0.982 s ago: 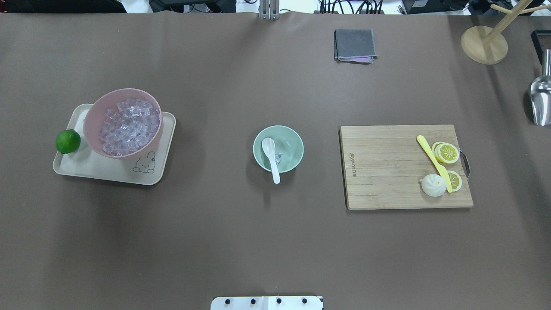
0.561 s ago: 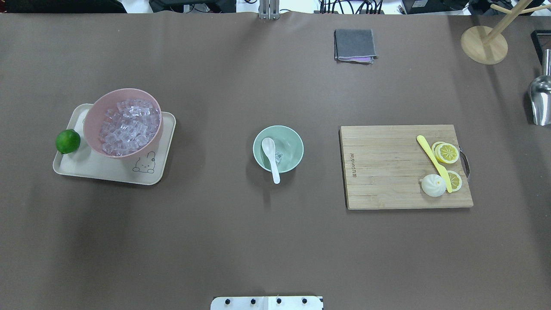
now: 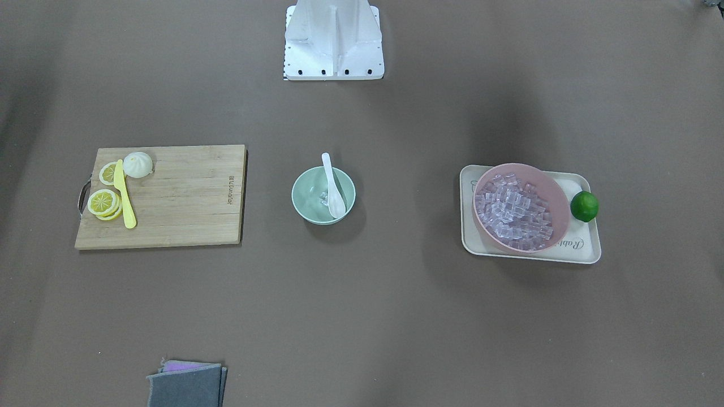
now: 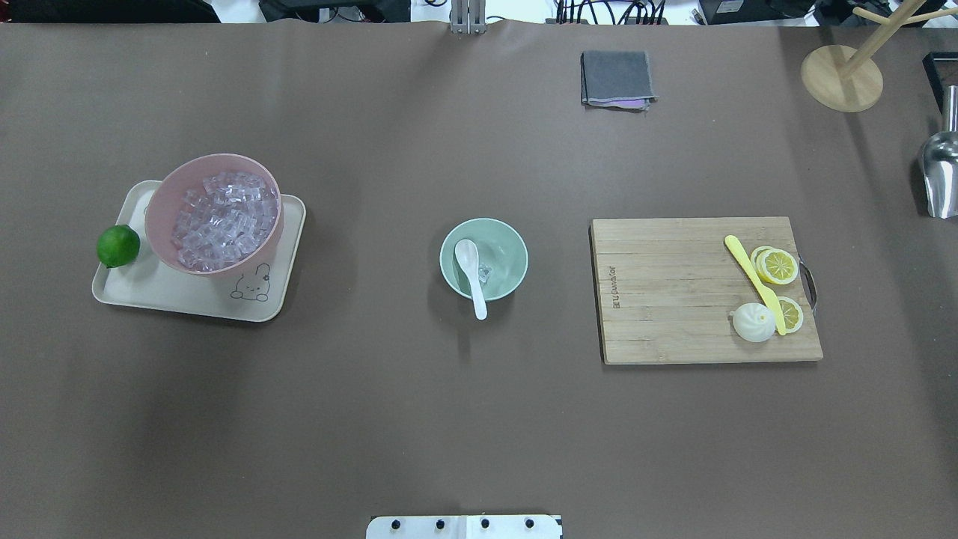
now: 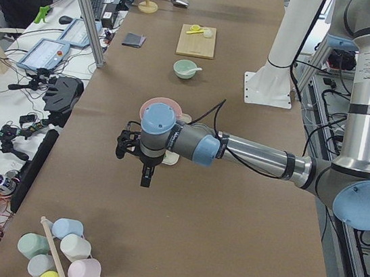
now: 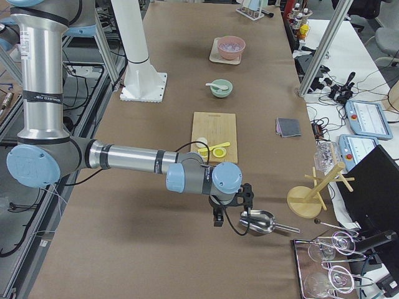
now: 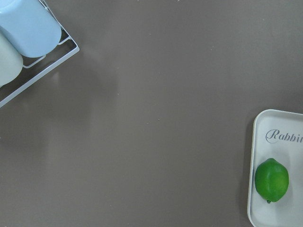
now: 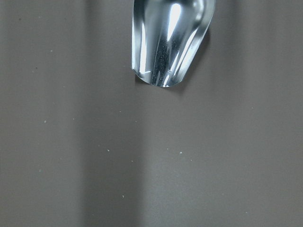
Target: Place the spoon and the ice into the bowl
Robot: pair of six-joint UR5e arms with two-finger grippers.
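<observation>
Nothing has shifted. Front view: spoon leans in the bowl, handle toward twelve o'clock, ice beside its scoop. Overhead: handle at six. Side views: left gripper, right gripper parked away, jaws indiscernible. Likely finished; keep both clear.

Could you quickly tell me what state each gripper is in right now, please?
Left gripper: cannot be told; it shows only in a side view.
Right gripper: cannot be told; it shows only in a side view.
</observation>
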